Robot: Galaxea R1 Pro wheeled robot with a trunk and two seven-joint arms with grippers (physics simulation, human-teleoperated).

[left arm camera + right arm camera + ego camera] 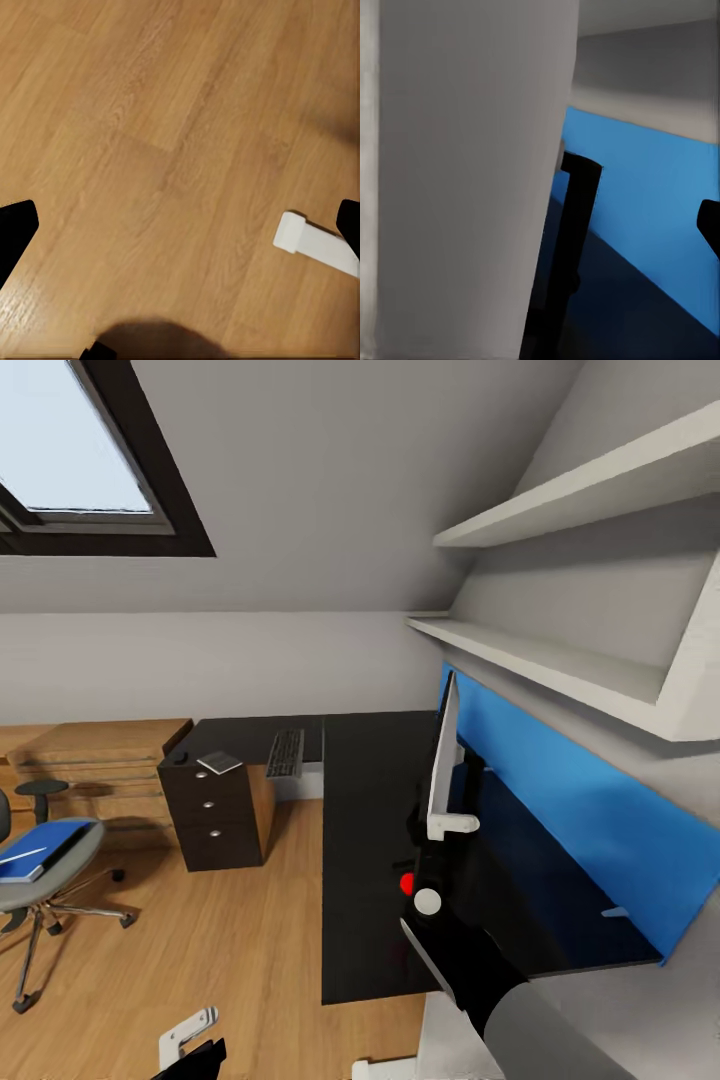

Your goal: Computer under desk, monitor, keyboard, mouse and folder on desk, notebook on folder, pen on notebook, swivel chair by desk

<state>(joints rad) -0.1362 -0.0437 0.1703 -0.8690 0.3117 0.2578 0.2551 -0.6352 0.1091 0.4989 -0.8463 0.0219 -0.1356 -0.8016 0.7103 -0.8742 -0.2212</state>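
The black-topped desk (365, 920) with its blue back panel (560, 810) runs ahead of me. The monitor (445, 755) stands on it edge-on, white back (472, 180) and black stand (574, 255) close to my right wrist camera. My right gripper (415, 838) sits at the monitor's lower edge, one finger (710, 225) held wide, so it is open. The keyboard (285, 753) lies on the far wing; the grey notebook (219, 762) and a small dark thing (180, 757), perhaps the mouse, lie over the drawers. The blue folder (45, 848) rests on the swivel chair (40, 895). My left gripper (195, 1048) hangs open over the floor (180, 150).
A low light-wood cabinet (100, 760) stands against the far wall left of the drawer unit (210, 815). White shelves (560, 660) jut out above the desk on the right. Wooden floor (230, 940) spreads between chair and desk. A skylight (80, 450) is overhead.
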